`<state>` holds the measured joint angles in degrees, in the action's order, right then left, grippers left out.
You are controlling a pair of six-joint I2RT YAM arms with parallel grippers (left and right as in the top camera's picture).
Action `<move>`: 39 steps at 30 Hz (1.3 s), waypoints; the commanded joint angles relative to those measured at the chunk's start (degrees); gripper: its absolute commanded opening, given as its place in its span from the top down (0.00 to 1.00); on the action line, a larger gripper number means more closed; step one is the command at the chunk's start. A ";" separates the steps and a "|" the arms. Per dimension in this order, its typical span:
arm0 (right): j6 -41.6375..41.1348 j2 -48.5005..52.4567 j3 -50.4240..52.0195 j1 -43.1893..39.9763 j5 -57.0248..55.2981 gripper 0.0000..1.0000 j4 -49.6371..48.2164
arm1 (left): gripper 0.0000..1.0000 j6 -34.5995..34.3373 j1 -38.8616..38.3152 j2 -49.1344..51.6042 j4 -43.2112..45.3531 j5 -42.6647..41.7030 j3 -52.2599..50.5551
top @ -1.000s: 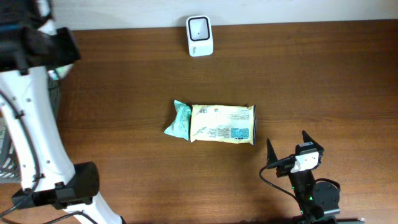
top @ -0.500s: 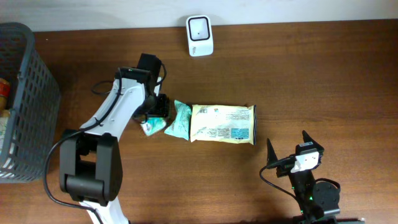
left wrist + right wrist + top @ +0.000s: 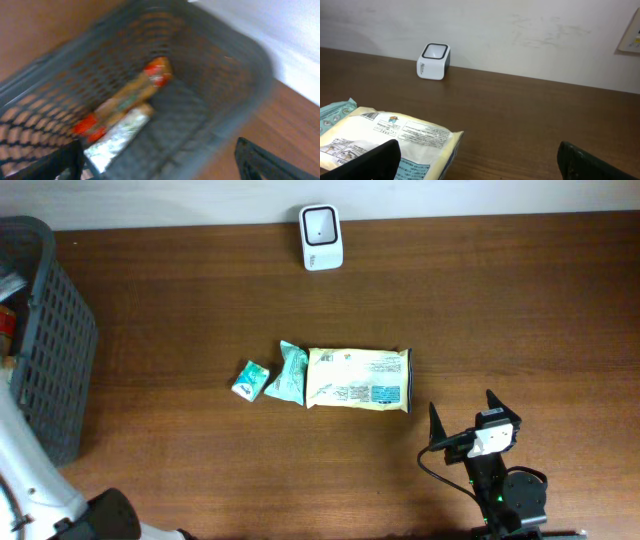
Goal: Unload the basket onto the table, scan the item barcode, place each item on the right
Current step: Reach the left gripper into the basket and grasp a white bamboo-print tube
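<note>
Left gripper (image 3: 157, 147) has its jaws spread wide with nothing between them, hanging over the grey mesh basket (image 3: 220, 100) at the table's left edge. In the basket are one long orange-red packet (image 3: 125, 97) and a silver wrapped one (image 3: 117, 137); the view is blurred. From overhead only the white left arm (image 3: 25, 470) shows, at the near left.

Right gripper (image 3: 460, 402) also stands wide and holds nothing. It is parked at the near right, well apart from the items.

The items lie in a row at the table's centre. Yellow packet (image 3: 358, 379) lies flat, long axis left-right, printed face up, dark strip at its right end. I cannot make out a barcode. Teal pouch (image 3: 288, 373) touches the yellow packet's left end, with its long axis roughly near-far and its far tip leaning left. Small green packet (image 3: 250, 380) sits just beside the pouch on the left, tilted. I cannot tell if the two touch.

White scanner (image 3: 321, 224) stands at the far edge by the wall, window up, well apart from the row.
</note>
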<state>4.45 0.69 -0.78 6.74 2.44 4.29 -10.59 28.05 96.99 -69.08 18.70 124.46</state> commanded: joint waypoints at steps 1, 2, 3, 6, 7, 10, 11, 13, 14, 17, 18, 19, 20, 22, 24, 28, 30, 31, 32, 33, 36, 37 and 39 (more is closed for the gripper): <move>-0.66 -0.37 0.46 -0.28 -0.50 0.01 0.02 | 0.08 -1.81 6.97 0.11 1.09 0.17 -5.33; -0.66 -0.37 0.46 -0.28 -0.50 0.01 0.04 | 0.07 -1.77 9.03 0.15 3.61 0.17 -10.34; -0.66 -0.37 0.46 -0.28 -0.50 0.01 0.02 | 0.05 -1.31 10.23 0.15 5.95 0.15 -14.14; -0.66 -0.37 0.46 -0.28 -0.50 0.01 0.04 | 0.03 12.04 13.70 0.17 18.08 0.13 -28.15; -0.66 -0.37 0.46 -0.28 -0.50 0.01 0.04 | 0.03 15.34 14.36 0.17 20.22 0.15 -30.21; -0.66 -0.37 0.46 -0.28 -0.50 0.01 0.04 | 0.04 27.39 16.06 0.87 24.92 -5.60 -33.29; -0.66 -0.37 0.46 -0.28 -0.50 0.01 0.04 | 0.04 29.20 16.17 1.53 25.44 -6.60 -33.29; -0.66 -0.37 0.46 -0.28 -0.50 0.01 0.04 | 0.03 31.36 16.31 3.76 25.46 -6.95 -33.31; -0.66 -0.37 0.46 -0.28 -0.50 0.01 0.02 | 0.05 32.48 16.39 6.10 24.70 -6.93 -33.31; -0.66 -0.37 0.46 -0.28 -0.50 0.01 0.04 | 0.08 34.14 16.39 9.70 23.78 -6.95 -33.51; -0.66 -0.37 0.46 -0.28 -0.50 0.01 0.04 | 0.09 34.77 16.39 10.69 23.56 -6.93 -33.53; -0.66 -0.37 0.46 -0.28 -0.50 0.01 0.02 | 0.09 34.75 16.39 11.91 23.58 -6.95 -33.55; -0.66 -0.37 0.46 -0.28 -0.50 0.01 0.02 | 0.10 34.84 16.39 12.74 23.63 -6.93 -33.57; -0.66 -0.37 0.46 -0.28 -0.50 0.01 0.04 | 0.11 37.33 16.44 14.23 23.85 -7.06 -33.57; -0.66 -0.37 0.46 -0.28 -0.50 0.01 0.04 | 0.11 39.12 16.50 16.63 24.68 -7.15 -33.57; -0.66 -0.37 0.46 -0.28 -0.50 0.01 0.04 | 0.16 40.92 18.56 21.09 26.71 -6.93 -33.57; -0.66 -0.37 0.46 -0.28 -0.50 0.01 0.04 | 0.34 40.89 20.06 22.53 28.20 -6.97 -33.57; -0.66 -0.37 0.46 -0.28 -0.50 0.01 0.02 | 0.47 40.89 20.46 23.32 28.83 -7.61 -33.57; -0.66 -0.37 0.46 -0.28 -0.50 0.01 0.04 | 0.51 40.89 20.50 24.79 29.20 -9.11 -33.57; -0.66 -0.37 0.46 -0.28 -0.50 0.01 0.04 | 0.51 40.89 20.50 25.90 29.22 -9.79 -33.57; -0.66 -0.37 0.46 -0.28 -0.50 0.01 0.04 | 0.98 40.87 20.44 28.06 29.20 -10.19 -33.57; -0.66 -0.37 0.46 -0.28 -0.50 0.01 0.04 | 1.00 40.87 20.44 28.04 29.33 -10.14 -33.55; -0.66 -0.37 0.46 -0.28 -0.50 0.01 0.02 | 1.00 39.76 20.04 27.26 28.92 -10.32 -33.18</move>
<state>4.45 0.69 -0.78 6.74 2.44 4.29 30.63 48.18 121.08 -39.51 11.25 92.64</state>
